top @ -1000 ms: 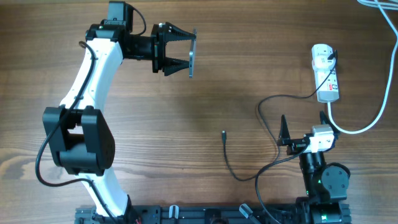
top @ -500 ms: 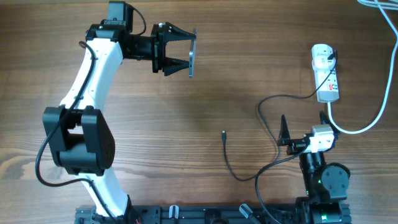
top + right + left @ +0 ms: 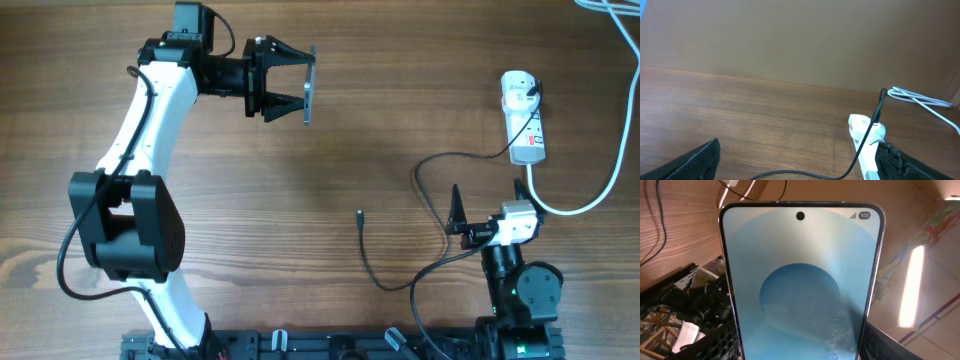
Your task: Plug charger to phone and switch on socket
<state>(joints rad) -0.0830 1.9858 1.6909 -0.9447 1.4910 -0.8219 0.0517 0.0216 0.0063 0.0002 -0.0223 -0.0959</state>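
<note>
My left gripper (image 3: 303, 86) is shut on the phone (image 3: 309, 85), held on edge above the back middle of the table. In the left wrist view the phone (image 3: 800, 280) fills the frame with its turquoise screen. The charger, a thin black cable (image 3: 432, 160), runs from the socket (image 3: 524, 118) at the far right down to its connector tip (image 3: 359, 213), lying on the table's middle. My right gripper (image 3: 487, 198) is open and empty, near the front right, below the socket. The socket (image 3: 866, 145) and cable (image 3: 867, 140) show in the right wrist view.
A thick white lead (image 3: 600, 190) loops from the socket along the right edge. The wooden table (image 3: 330, 170) stretches between the arms. The arm bases and a black rail (image 3: 330, 345) line the front edge.
</note>
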